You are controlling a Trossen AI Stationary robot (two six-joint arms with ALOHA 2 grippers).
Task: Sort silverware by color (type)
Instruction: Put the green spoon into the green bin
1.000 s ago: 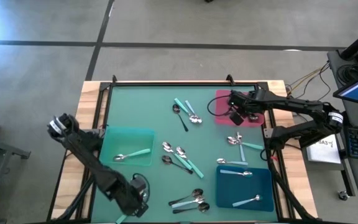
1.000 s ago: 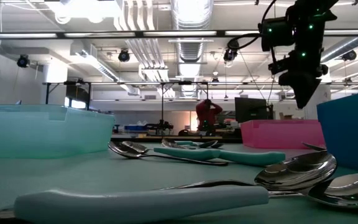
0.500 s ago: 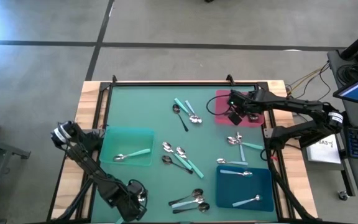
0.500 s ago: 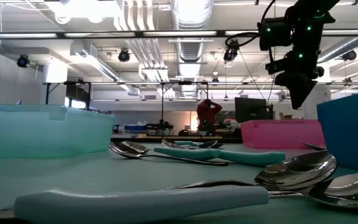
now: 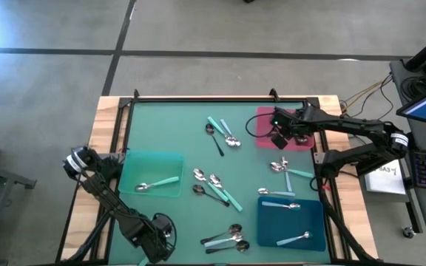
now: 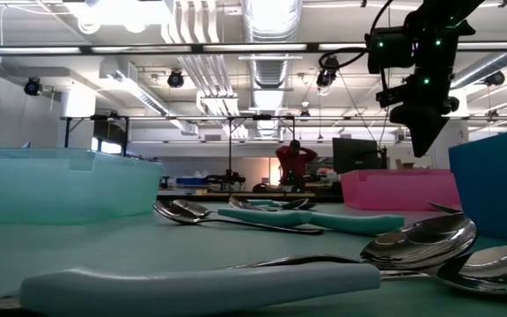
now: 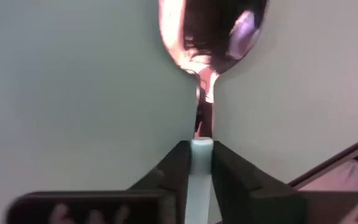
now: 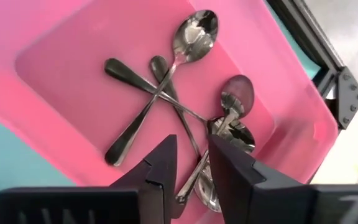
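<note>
My left gripper (image 5: 156, 238) is at the table's near left, by the near edge, closing on a pale-handled spoon (image 7: 202, 163) whose shiny bowl (image 7: 213, 31) points ahead over the green mat. My right gripper (image 5: 278, 133) hangs over the pink tray (image 8: 73, 68) with a narrow gap between its fingers and nothing in it; it also shows in the low view (image 6: 422, 141). Several all-metal spoons (image 8: 166, 81) lie crossed in the pink tray. Loose spoons lie on the mat at mid-table (image 5: 213, 188), at the far middle (image 5: 220, 133) and near the front (image 5: 228, 238). My left gripper has the spoon's pale handle (image 7: 202, 149) between its two fingers, which lie along the handle, with the bowl ahead of the fingertips. Whether the spoon is lifted clear of the mat or rests on it, I cannot tell.
A teal tray (image 5: 143, 166) at the left holds one teal-handled spoon (image 5: 157, 183). A dark blue tray (image 5: 309, 222) at the near right holds two pale-handled spoons. More spoons (image 5: 287, 170) lie between the pink and blue trays. A raised black frame (image 5: 198, 98) edges the table.
My left gripper has shifted a little toward the table's left and near edge, coming down and now closing on the spoon, and the left arm has drawn back with it.
</note>
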